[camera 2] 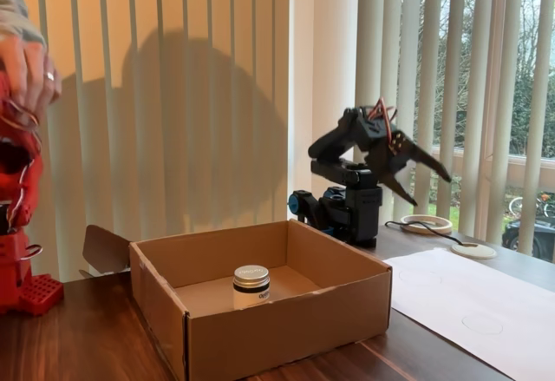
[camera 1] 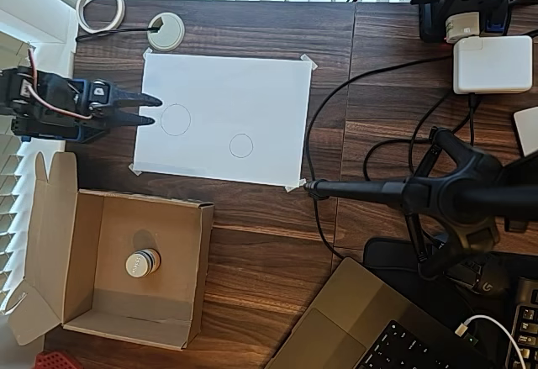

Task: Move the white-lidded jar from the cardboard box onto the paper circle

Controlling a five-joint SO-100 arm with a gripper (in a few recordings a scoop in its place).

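**Me:** The white-lidded jar (camera 1: 142, 263) sits upright on the floor of the cardboard box (camera 1: 84, 276), roughly in the middle, touching none of the walls. From the side in the fixed view it's the same: the jar (camera 2: 251, 285) well down inside the box (camera 2: 286, 320).

**Observer:** So nothing's moved yet?

**Me:** As far as I can judge, nothing is done. The gripper (camera 1: 151, 109) is outside the box, beyond its far wall toward the window, raised in the air, with its tips over the paper sheet's (camera 1: 252, 92) near edge. The jaws are spread apart and hold nothing.

**Observer:** And the target?

**Me:** The paper circle (camera 1: 241, 145), the smaller of the two drawn, lies bare on the sheet, further from the box's open flaps than the larger circle (camera 1: 176, 119).

**Observer:** What's left?

**Me:** All of it, I'd say: swing over the box, come down on the jar, close, lift clear of the walls, carry it to the small circle, release.
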